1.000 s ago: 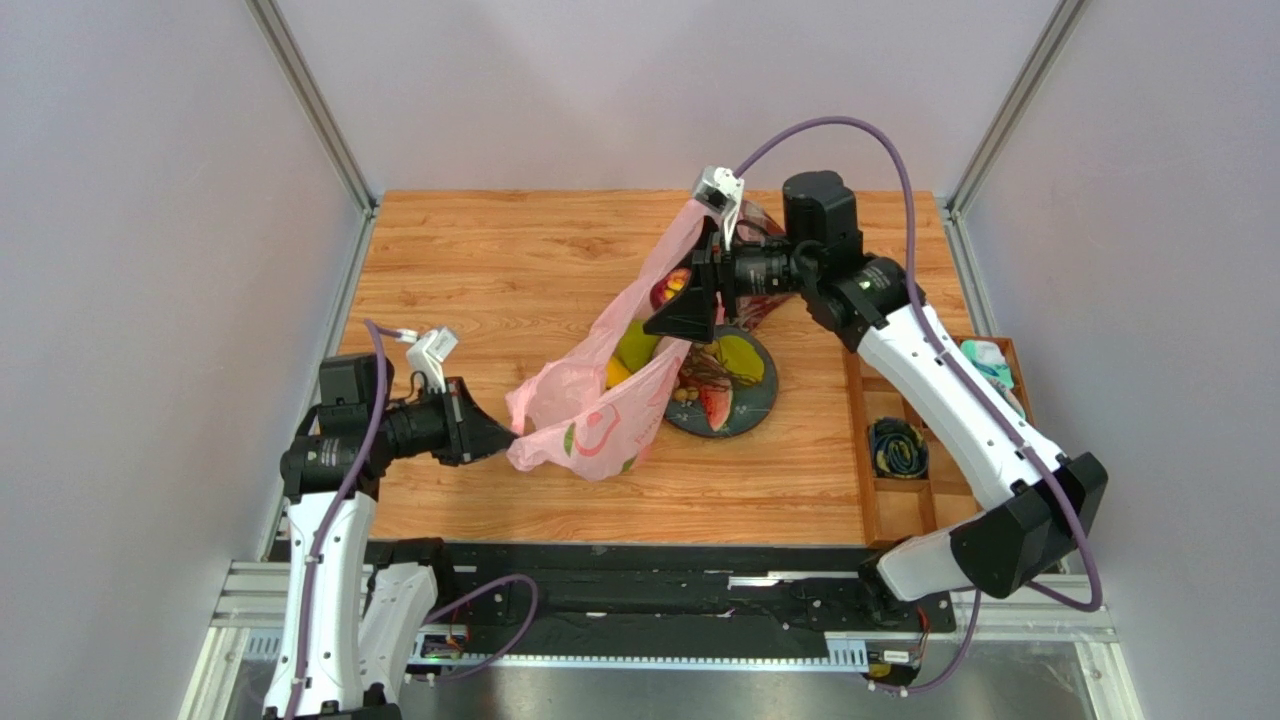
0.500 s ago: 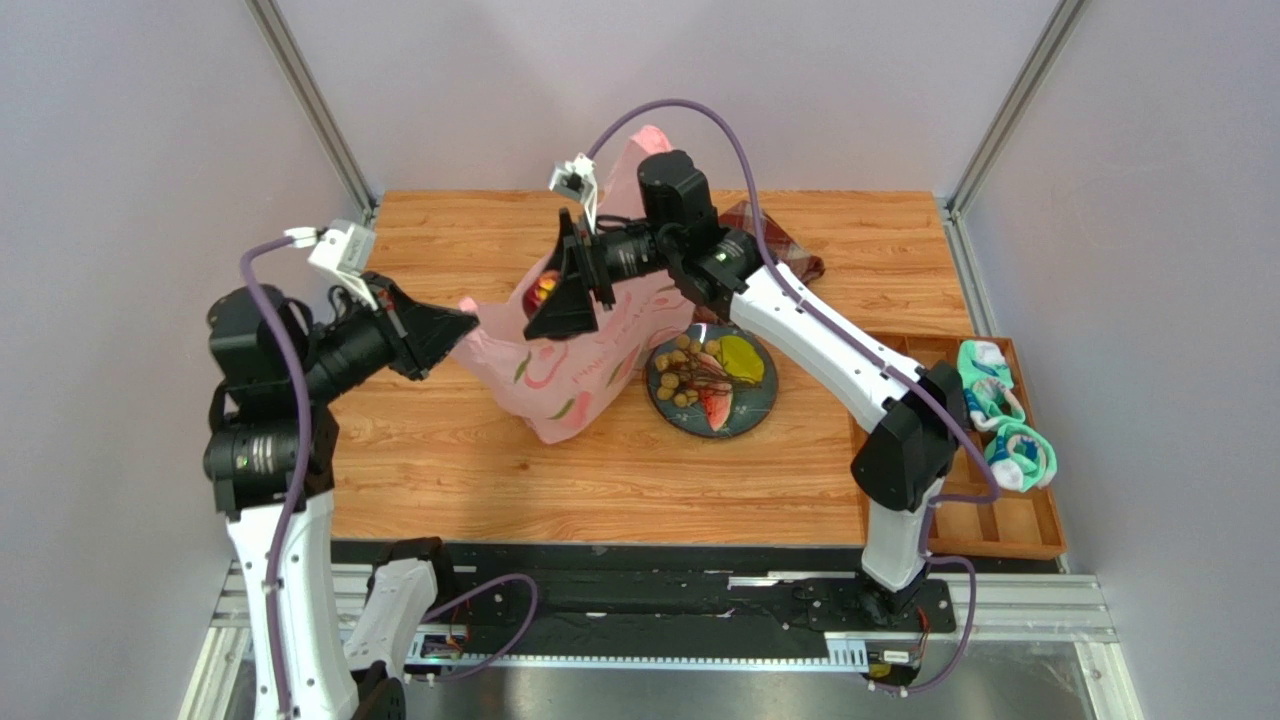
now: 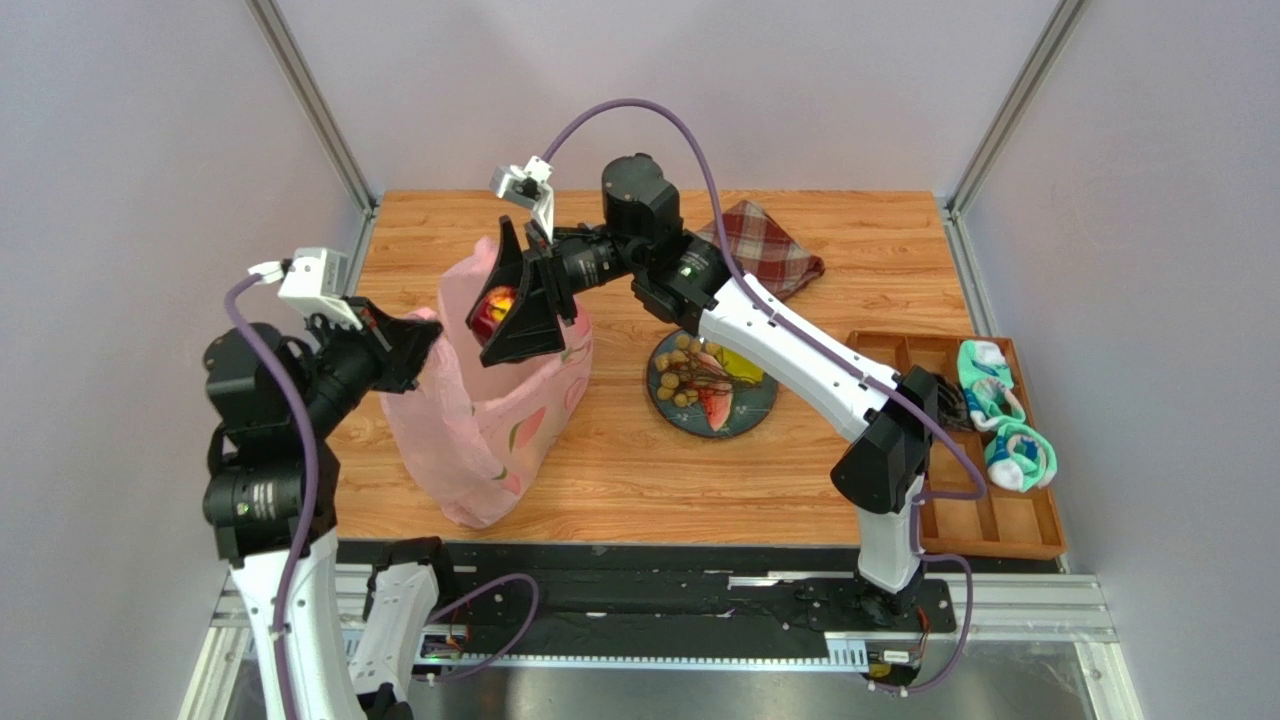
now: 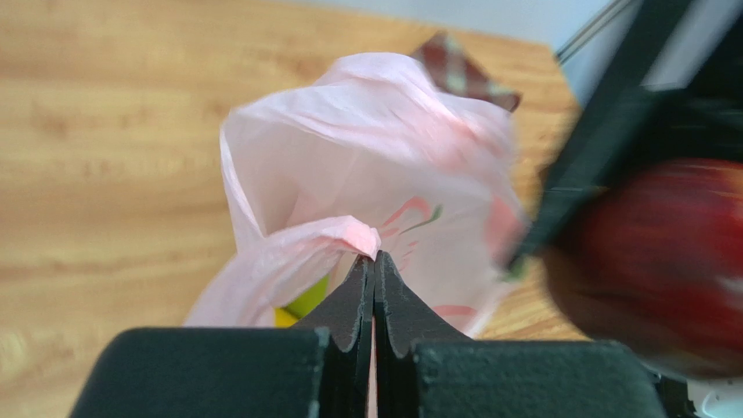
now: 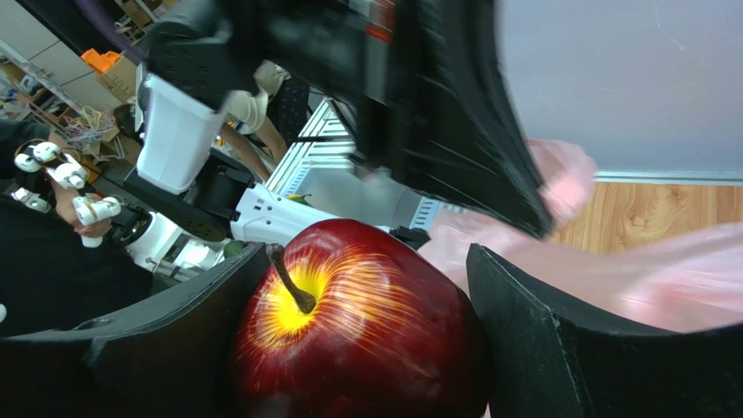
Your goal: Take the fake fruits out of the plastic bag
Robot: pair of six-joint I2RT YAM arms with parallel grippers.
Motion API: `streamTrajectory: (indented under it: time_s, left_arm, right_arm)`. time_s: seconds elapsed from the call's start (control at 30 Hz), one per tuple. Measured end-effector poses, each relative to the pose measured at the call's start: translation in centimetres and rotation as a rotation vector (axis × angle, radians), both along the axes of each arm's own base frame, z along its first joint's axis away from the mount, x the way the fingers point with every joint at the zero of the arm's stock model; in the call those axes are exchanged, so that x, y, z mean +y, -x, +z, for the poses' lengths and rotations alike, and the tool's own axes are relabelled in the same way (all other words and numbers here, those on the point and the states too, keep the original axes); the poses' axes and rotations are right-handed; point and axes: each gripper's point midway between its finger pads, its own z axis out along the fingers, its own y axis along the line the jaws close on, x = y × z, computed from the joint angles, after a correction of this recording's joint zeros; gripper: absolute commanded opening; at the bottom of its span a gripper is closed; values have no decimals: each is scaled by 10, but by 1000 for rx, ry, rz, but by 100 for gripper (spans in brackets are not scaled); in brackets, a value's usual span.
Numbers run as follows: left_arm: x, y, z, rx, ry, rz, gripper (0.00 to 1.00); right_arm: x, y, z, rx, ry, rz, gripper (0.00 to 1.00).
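The pink plastic bag [image 3: 489, 413] hangs left of the dark plate [image 3: 759, 408]. My left gripper [image 3: 418, 339] is shut on the bag's rim, which is seen pinched between the jaws in the left wrist view [image 4: 374, 258]. My right gripper [image 3: 505, 309] holds the dark red apple [image 3: 495, 308] just above the bag's mouth. The apple fills the right wrist view [image 5: 357, 335] between the fingers [image 5: 514, 313]. A yellow-green fruit [image 4: 301, 303] shows inside the bag [image 4: 375, 165]. A grape bunch [image 3: 684, 372], a yellow fruit [image 3: 736, 360] and a pink-red slice [image 3: 715, 404] lie on the plate.
A red plaid cloth [image 3: 766, 248] lies at the back, right of centre. A wooden tray [image 3: 977, 510] at the right edge holds rolled teal socks [image 3: 1004, 428]. Grey walls close in the table on three sides.
Both arms swung left with the bag, carrying it further to the table's left. The right gripper now holds the apple at the bag's mouth. The plaid cloth is uncovered.
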Motion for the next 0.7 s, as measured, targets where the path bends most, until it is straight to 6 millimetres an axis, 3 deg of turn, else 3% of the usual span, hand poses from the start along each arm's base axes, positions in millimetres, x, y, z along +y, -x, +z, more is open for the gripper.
streamTrajectory:
  time_s: [0.13,0.23,0.3,0.4,0.5,0.53,0.6,0.7]
  left_arm:
    - [6,-9,-72,208,48,41,0]
    - [6,-10,-105,308,80,51,0]
    - [5,-10,-114,337,94,52,0]
    - [4,-10,-114,332,98,47,0]
    - [5,-13,-112,313,95,47,0]
    - [5,-14,-112,309,94,47,0]
    - [5,-15,-116,311,95,47,0]
    - [5,-14,-122,322,97,46,0]
  right_arm:
    - [-11,-6,1,-6,8,-39,42]
    - [-37,-35,13,-36,2,-162,42]
    - [-64,-61,28,-71,-15,-274,42]
    - [-118,-105,53,-163,-38,-489,41]
    - [-186,-143,52,-297,10,-735,42]
    - [-203,-151,45,-347,32,-802,42]
    - [-237,-154,8,-457,139,-894,43]
    - [-280,-146,-91,-611,380,-916,43]
